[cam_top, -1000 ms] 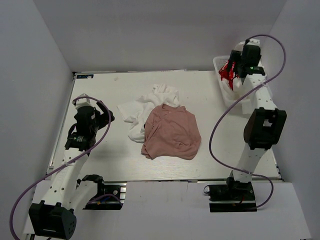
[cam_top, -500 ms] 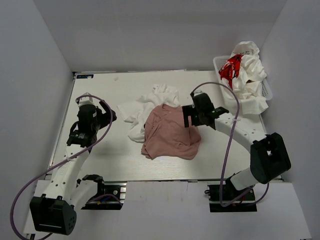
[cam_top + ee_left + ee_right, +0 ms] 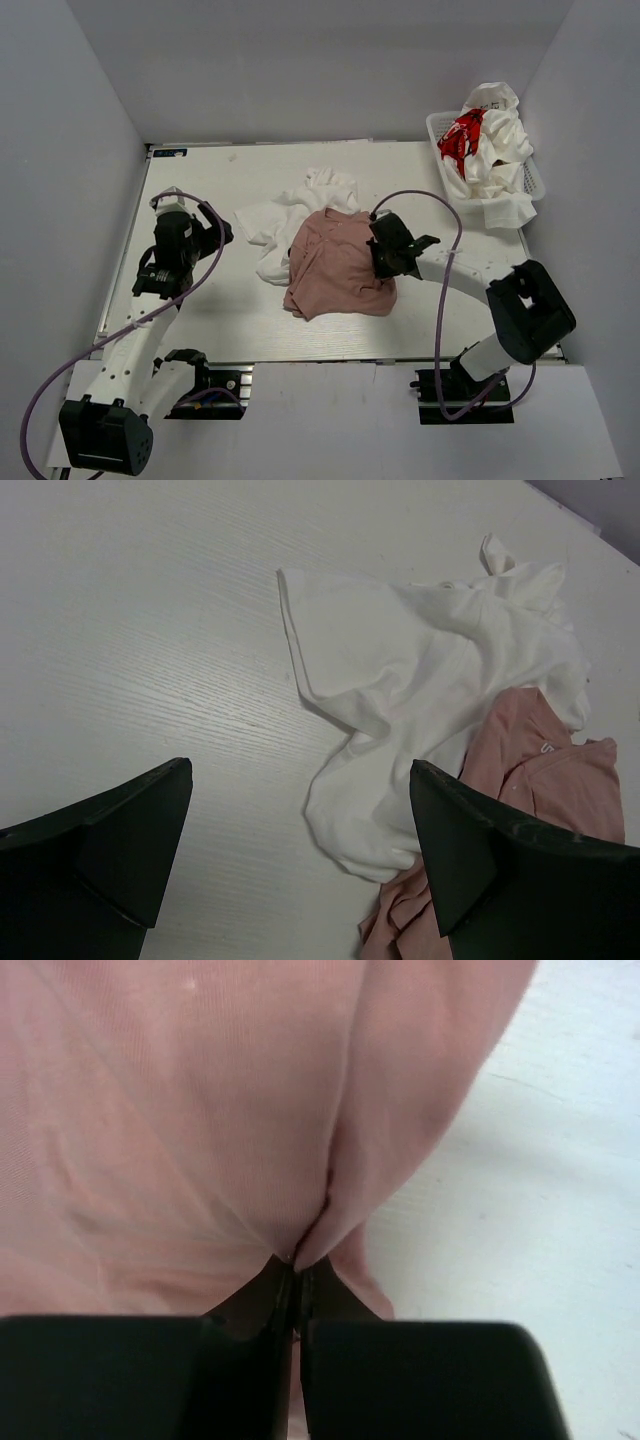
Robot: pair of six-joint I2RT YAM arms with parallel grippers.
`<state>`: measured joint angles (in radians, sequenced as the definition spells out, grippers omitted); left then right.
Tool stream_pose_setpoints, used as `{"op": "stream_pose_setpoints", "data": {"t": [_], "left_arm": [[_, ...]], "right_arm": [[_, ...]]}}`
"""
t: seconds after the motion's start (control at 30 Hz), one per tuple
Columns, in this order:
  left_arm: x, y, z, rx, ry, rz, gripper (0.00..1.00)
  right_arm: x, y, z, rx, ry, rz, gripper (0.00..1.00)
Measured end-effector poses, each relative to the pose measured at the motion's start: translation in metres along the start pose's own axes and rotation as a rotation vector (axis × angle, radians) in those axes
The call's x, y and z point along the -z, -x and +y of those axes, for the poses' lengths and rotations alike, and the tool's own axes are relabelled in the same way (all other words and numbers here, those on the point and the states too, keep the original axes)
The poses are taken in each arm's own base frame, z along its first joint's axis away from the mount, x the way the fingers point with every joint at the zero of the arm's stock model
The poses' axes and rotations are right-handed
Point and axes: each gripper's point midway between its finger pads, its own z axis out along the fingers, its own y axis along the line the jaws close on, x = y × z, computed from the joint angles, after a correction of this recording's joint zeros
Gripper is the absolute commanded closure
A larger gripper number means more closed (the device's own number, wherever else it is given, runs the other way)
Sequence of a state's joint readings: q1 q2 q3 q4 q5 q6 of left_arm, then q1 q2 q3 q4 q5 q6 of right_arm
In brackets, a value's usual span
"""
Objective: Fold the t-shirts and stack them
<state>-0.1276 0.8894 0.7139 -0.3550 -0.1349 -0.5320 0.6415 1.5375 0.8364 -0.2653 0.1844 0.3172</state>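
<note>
A crumpled dusty pink t-shirt (image 3: 335,270) lies mid-table, partly over a crumpled white t-shirt (image 3: 290,215). My right gripper (image 3: 385,262) is down on the pink shirt's right edge, shut on a pinched fold of the pink cloth (image 3: 300,1250). My left gripper (image 3: 200,232) hovers over the table left of the pile, jaws wide open and holding nothing; its wrist view shows the white t-shirt (image 3: 420,670) and the pink t-shirt (image 3: 545,780) ahead. More t-shirts, white ones (image 3: 500,150) and one with red print (image 3: 458,140), are heaped in the basket at back right.
A white lattice basket (image 3: 445,180) stands at the table's back right corner, shirts spilling over its front rim. The white table (image 3: 200,310) is walled by grey panels on three sides. The right arm's cable arcs above the pink shirt.
The right arm swung from the basket down to the pink t-shirt's right edge and its jaws shut on a fold of it. The left arm stayed nearly still.
</note>
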Motion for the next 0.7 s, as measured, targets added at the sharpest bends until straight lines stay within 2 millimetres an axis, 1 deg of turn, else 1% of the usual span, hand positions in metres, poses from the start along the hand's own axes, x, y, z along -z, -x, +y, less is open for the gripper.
{"op": "stream_pose_setpoints", "data": {"t": [0.07, 0.13, 0.17, 0.2, 0.27, 0.3, 0.37, 0.43, 0.47, 0.53, 0.57, 0.6, 0.7], "left_arm": [[0.001, 0.001, 0.000, 0.001, -0.001, -0.006, 0.00], [0.002, 0.002, 0.000, 0.001, -0.001, -0.010, 0.00], [0.002, 0.002, 0.000, 0.001, -0.002, -0.011, 0.00], [0.003, 0.002, 0.000, 0.002, -0.001, -0.011, 0.00], [0.003, 0.002, 0.000, 0.002, -0.002, -0.012, 0.00], [0.002, 0.002, 0.000, 0.001, -0.001, -0.012, 0.00], [0.002, 0.002, 0.001, 0.001, 0.001, -0.013, 0.00], [0.002, 0.002, 0.001, 0.001, 0.005, -0.014, 0.00], [0.002, 0.002, 0.001, 0.001, 0.006, -0.015, 0.00], [0.001, 0.002, 0.003, 0.000, 0.012, -0.014, 0.00], [0.001, 0.002, 0.004, -0.001, 0.017, -0.012, 0.00], [0.000, 0.002, 0.004, -0.001, 0.019, -0.012, 0.00], [-0.003, -0.001, 0.008, -0.005, 0.039, -0.005, 0.00]], "right_arm": [[0.011, 0.008, 0.000, -0.012, -0.005, -0.032, 1.00], [0.036, 0.029, -0.001, -0.027, -0.004, -0.116, 1.00], [0.054, 0.047, 0.000, -0.038, -0.004, -0.178, 1.00], [0.074, 0.069, 0.000, -0.053, -0.001, -0.256, 1.00], [0.121, 0.116, 0.000, -0.090, 0.006, -0.429, 1.00], [0.148, 0.140, -0.001, -0.113, 0.004, -0.521, 1.00], [0.192, 0.177, -0.006, -0.151, -0.002, -0.660, 1.00], [0.227, 0.208, -0.016, -0.189, -0.031, -0.769, 1.00], [0.240, 0.220, -0.020, -0.206, -0.045, -0.815, 1.00], [0.264, 0.249, -0.037, -0.230, -0.110, -0.883, 1.00], [0.270, 0.263, -0.045, -0.236, -0.147, -0.904, 1.00], [0.280, 0.280, -0.053, -0.243, -0.185, -0.936, 1.00], [0.297, 0.325, -0.084, -0.257, -0.311, -0.991, 1.00]]}}
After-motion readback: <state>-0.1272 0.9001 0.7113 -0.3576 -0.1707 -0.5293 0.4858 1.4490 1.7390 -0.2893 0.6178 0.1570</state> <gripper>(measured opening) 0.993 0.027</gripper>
